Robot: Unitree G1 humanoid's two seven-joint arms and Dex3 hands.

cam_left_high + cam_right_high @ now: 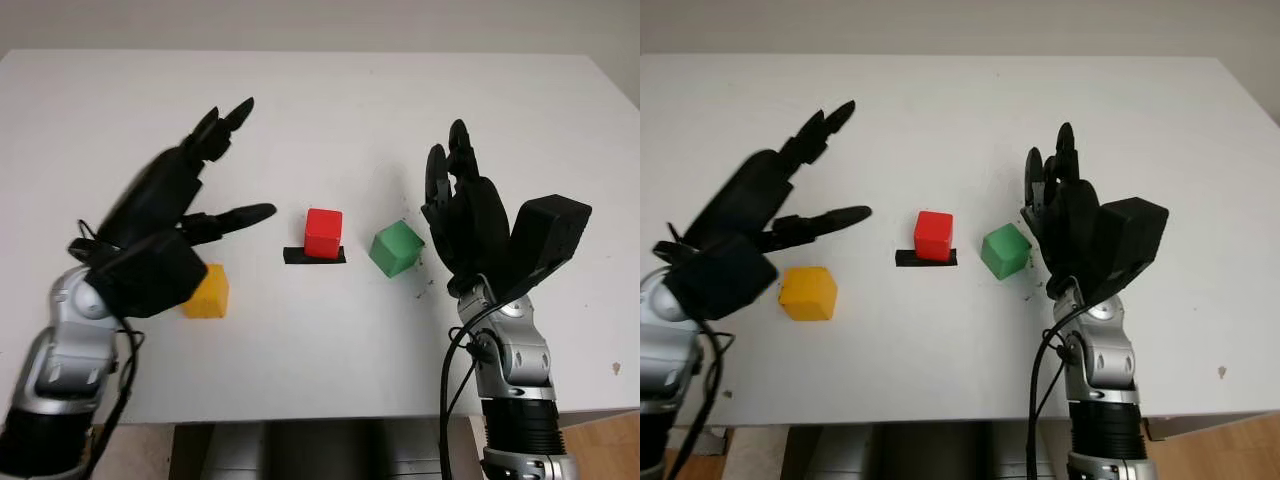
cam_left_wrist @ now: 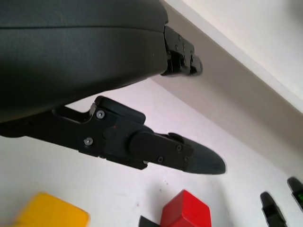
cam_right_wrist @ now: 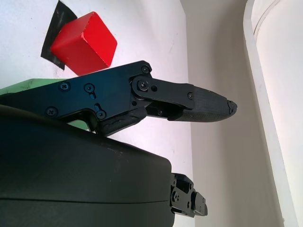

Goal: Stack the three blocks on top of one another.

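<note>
Both robot hands open, 3 blocks apart.

Matt white table [image 1: 320, 110]; smooth, painted-looking red block [image 1: 323, 232]; black plastic right robot hand [image 1: 462, 215], slightly glossy.

The left robot hand [image 1: 170, 235] covers part of the yellow block [image 1: 208, 293]. Beside the red block [image 3: 84, 43], the green block [image 3: 28, 84] shows as a sliver behind the right robot hand's fingers [image 3: 189, 101]. The red block hides part of the black patch [image 1: 314, 256] beneath it.
</note>
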